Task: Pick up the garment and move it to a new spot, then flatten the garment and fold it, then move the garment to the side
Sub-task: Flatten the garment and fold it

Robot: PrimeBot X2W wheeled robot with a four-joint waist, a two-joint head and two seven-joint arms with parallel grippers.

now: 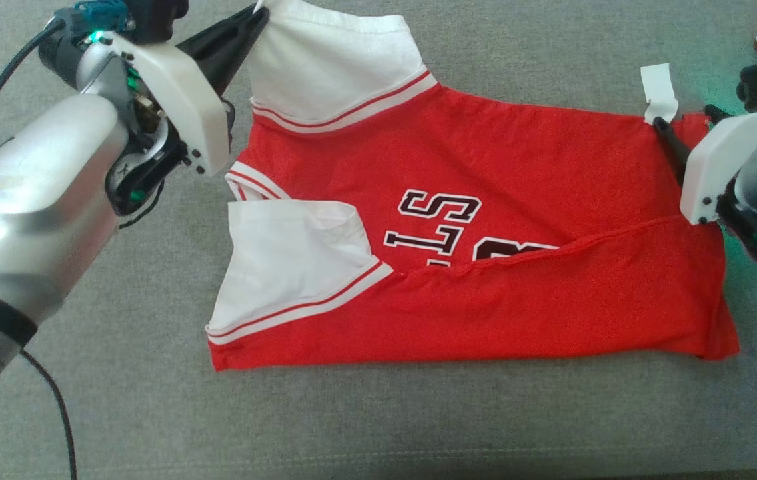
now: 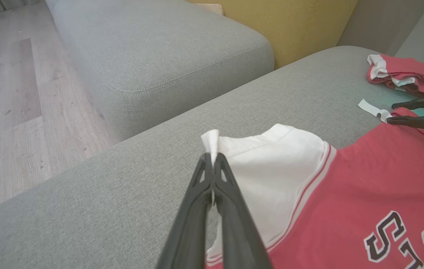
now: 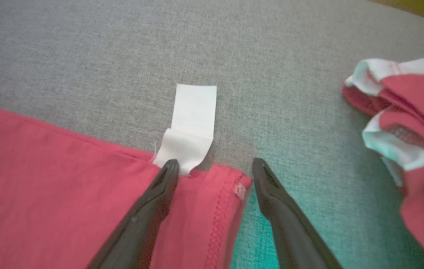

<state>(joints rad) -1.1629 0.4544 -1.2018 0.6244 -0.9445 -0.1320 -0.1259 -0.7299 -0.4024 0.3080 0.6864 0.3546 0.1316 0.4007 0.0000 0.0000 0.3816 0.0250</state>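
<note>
Head view: a red shirt (image 1: 485,220) with white sleeves lies flat on a grey sofa cushion (image 1: 378,413), shoulders to the left and hem to the right. Its near edge is folded up over the body, covering the lower part of the dark lettering (image 1: 438,220). The near sleeve (image 1: 285,267) lies flat on the shirt. The left hand (image 1: 258,17) is at the far left corner, fingers pressed together and pinching the outer edge of the far sleeve (image 1: 338,60); the left wrist view shows a small peak of white cloth standing up past the fingertips. The right hand (image 3: 215,164) is at the far right corner of the hem, fingers spread and gripping nothing. One fingertip lies over the red cloth just beside a white tag (image 3: 193,123), the other over bare cushion just off the hem corner. Whether either tip touches cannot be told. A second red and white garment (image 3: 402,112) lies bunched on the cushion, further right and apart from the shirt.
</note>
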